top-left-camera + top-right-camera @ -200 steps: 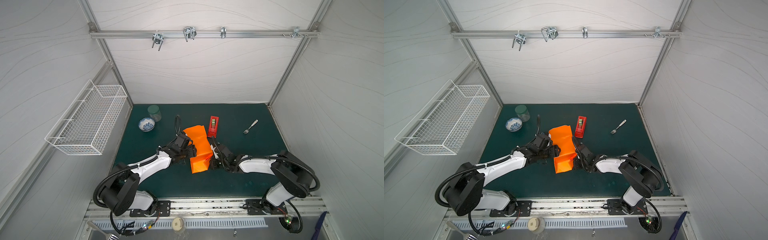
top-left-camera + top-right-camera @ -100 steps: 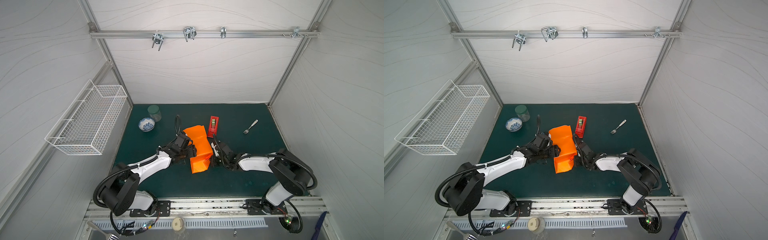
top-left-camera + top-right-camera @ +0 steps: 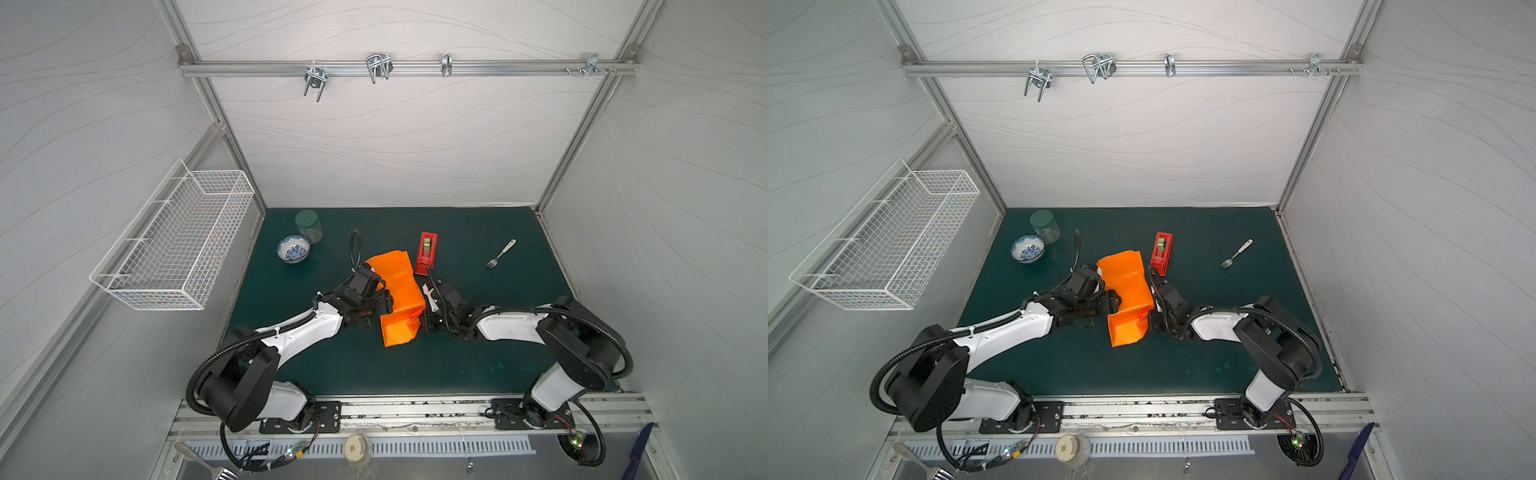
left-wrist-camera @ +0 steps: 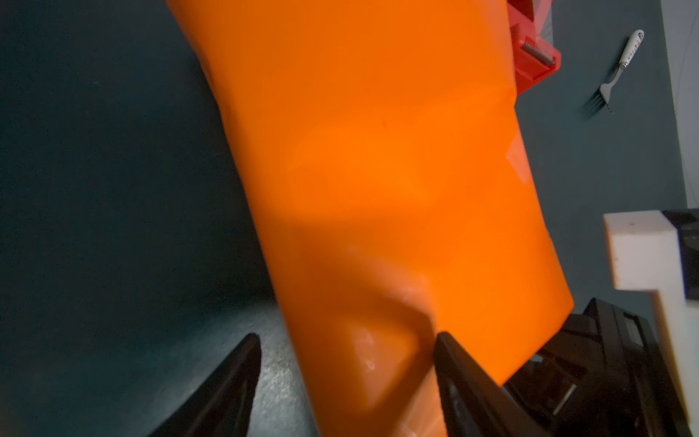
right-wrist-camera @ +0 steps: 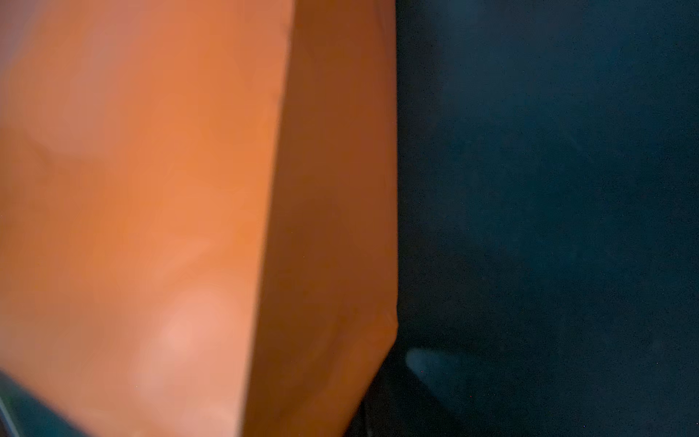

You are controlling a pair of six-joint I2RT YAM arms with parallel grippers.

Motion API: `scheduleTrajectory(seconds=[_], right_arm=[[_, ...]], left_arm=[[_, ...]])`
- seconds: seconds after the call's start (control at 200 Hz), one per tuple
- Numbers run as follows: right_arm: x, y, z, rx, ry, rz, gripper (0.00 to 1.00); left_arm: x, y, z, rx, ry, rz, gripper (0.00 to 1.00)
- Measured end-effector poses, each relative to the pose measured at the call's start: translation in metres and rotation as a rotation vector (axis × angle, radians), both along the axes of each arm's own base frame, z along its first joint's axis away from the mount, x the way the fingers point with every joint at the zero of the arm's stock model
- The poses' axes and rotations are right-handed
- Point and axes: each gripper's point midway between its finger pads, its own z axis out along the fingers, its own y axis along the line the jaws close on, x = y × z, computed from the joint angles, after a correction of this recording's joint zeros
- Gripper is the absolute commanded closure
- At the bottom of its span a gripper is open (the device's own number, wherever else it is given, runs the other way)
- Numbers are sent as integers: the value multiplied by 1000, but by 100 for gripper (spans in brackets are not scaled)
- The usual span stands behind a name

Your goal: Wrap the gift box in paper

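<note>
The orange paper (image 3: pixel 397 297) (image 3: pixel 1125 297) lies folded into a long bundle in the middle of the green mat; the gift box is hidden. My left gripper (image 3: pixel 384 306) (image 3: pixel 1113 303) sits at the bundle's left side. It is open (image 4: pixel 348 336): one finger is over the mat, the other against the paper (image 4: pixel 378 170), which runs between them. My right gripper (image 3: pixel 428 321) (image 3: pixel 1152 320) is shut and sits at the bundle's right edge. In the right wrist view the paper (image 5: pixel 151 189) fills half the picture. Whether the jaws pinch it is not visible.
A red tape dispenser (image 3: pixel 427 253) (image 4: pixel 533 56) stands just behind the paper. A fork (image 3: pixel 500 252) (image 4: pixel 616 72) lies at the back right. A patterned bowl (image 3: pixel 293 248) and a green-lidded jar (image 3: pixel 309 225) sit at the back left. A wire basket (image 3: pixel 178 241) hangs on the left wall.
My right arm's wrist has shifted slightly beside the paper. The left arm and the paper look the same.
</note>
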Motion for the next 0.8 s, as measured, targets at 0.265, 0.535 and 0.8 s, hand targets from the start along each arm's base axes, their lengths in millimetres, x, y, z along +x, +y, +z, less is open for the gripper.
scheduleTrajectory(seconds=[0.265,0.535,0.8], right_arm=[[-9,2,0,11,5,20,99],[-30,10,-1,14,11,56,100],[-42,16,-1,20,7,68,100]], left_arm=[[0,0,0,0,0,0,27],[0,0,0,0,0,0,27],[0,0,0,-1,0,0,27]])
